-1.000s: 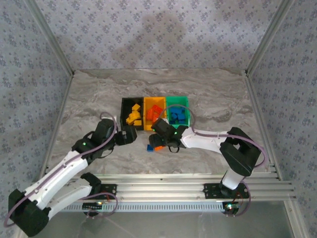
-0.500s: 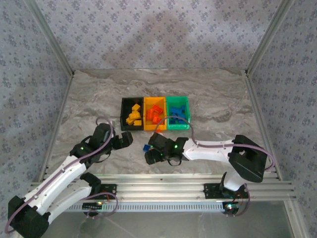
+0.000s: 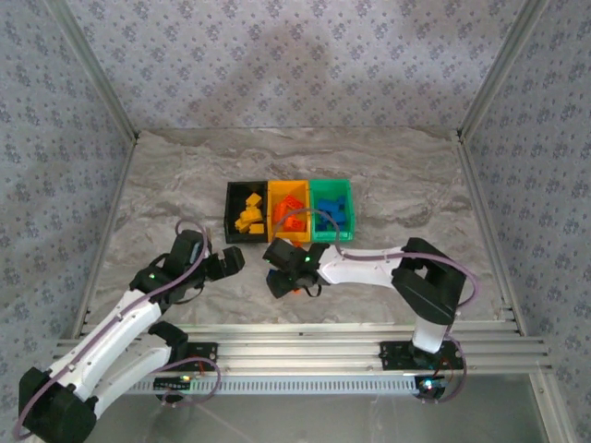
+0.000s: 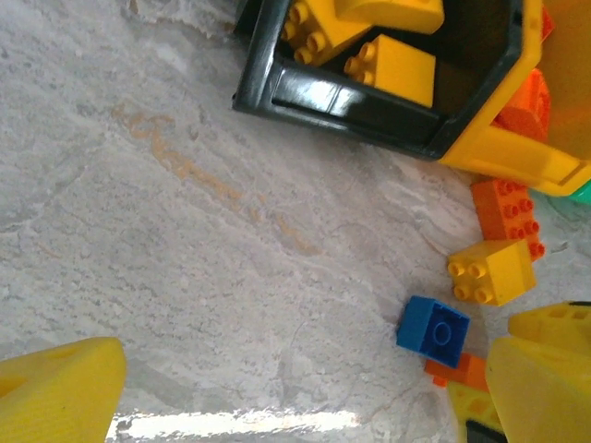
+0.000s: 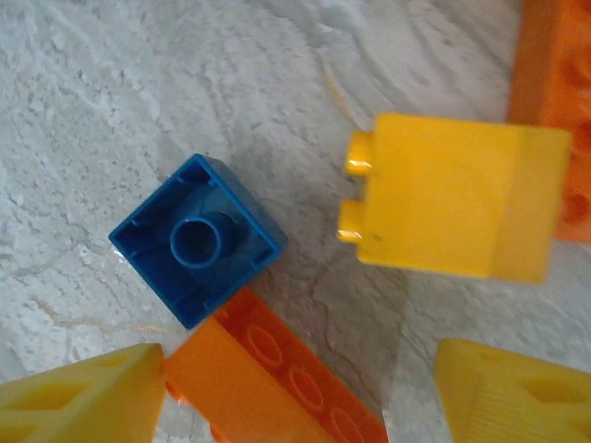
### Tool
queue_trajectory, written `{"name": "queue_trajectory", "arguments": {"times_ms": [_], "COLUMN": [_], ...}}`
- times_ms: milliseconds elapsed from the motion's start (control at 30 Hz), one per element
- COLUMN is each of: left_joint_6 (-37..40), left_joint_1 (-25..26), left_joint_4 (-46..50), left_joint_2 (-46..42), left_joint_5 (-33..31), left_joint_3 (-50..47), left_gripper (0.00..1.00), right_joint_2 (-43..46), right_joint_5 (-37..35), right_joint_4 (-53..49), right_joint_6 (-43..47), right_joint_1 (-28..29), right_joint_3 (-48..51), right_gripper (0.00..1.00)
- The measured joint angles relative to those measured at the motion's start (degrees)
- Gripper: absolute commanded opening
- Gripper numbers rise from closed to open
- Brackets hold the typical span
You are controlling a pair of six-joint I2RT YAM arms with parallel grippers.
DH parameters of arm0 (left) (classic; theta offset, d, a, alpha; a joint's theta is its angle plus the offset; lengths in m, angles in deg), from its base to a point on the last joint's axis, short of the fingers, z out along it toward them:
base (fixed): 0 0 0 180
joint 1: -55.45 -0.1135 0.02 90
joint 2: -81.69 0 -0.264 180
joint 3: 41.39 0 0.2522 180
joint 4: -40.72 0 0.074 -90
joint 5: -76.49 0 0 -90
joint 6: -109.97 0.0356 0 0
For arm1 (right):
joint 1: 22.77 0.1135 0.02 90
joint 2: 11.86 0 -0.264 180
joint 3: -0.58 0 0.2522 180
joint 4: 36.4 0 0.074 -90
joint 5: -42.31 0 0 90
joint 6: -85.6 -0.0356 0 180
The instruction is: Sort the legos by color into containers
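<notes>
Over the table (image 5: 92, 92), the right hand (image 5: 300, 374) hangs open astride an orange brick (image 5: 259, 369). Closing may catch the touching blue brick (image 5: 196, 242) too and mis-sort it.

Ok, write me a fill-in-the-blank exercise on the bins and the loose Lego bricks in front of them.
1. The black bin holds ___ bricks.
2. The green bin holds ___ bricks.
3. The loose blue brick shows its hollow underside, so it lies upside ___.
4. The right gripper hangs over the orange brick with its jaws ___.

Missing words: yellow, blue, down, open.
</notes>
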Motion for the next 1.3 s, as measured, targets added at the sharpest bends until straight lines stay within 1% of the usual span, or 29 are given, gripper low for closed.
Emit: {"name": "queue_trajectory", "arguments": {"times_ms": [100,300,400,500,567,667,733,833,933,1067,1233,1300], "left_joint_6": [0.0,0.0,0.0,-0.2,-0.2,-0.2,-0.2,-0.4,-0.4,-0.4,-0.8,-0.8], "left_joint_1": [-0.2,-1.2,-1.3,-1.3,-1.3,-1.3,-1.3,-1.3,-1.3,-1.3,-1.3,-1.3], "left_joint_4": [0.2,-0.3,-0.7,-2.0,-2.5,-3.1,-3.4,-3.3,-3.1,-3.2,-4.6,-5.3], "left_joint_2": [0.0,1.0,2.6,1.8,0.3,-2.3,-4.3,-6.7,-7.5,-7.5,-7.4,-6.6], "left_joint_5": [0.1,1.4,2.5,2.9,3.2,3.9,4.0,4.2,4.2,4.2,5.2,5.8], "left_joint_3": [-0.8,-1.1,-1.1,-1.6,-2.4,-3.6,-4.5,-5.6,-5.7,-5.8,-6.8,-6.8], "left_gripper": [1.0,1.0,1.0,1.0,1.0,1.0,1.0,1.0,1.0,1.0,1.0,0.99], "right_joint_2": [-1.3,-1.1,1.3,6.2,10.3,15.4,16.9,15.8,11.0,0.2,-13.2,-16.6], "right_joint_5": [-0.1,-0.5,-1.6,-2.0,-2.3,-2.4,-2.2,-1.4,-1.2,-1.7,-3.3,-4.0], "right_joint_4": [-0.5,-1.3,-0.9,-1.4,-2.5,-4.3,-5.6,-5.7,-5.6,-5.4,-8.3,-9.9], "right_joint_6": [1.3,0.8,-0.4,-2.5,-3.7,-4.0,-3.9,-3.1,-2.9,-2.4,-2.1,-2.1], "right_joint_1": [0.4,2.4,2.9,2.9,2.8,1.7,-0.3,-5.9,-11.3,-16.2,-18.2,-18.5], "right_joint_3": [-0.2,0.7,3.3,7.5,9.4,8.9,6.0,-1.5,-11.2,-23.5,-34.3,-36.6], "right_gripper": [0.52,0.31,0.24,0.19,0.19,0.19,0.19,0.21,0.21,0.22,0.25,0.3]}}
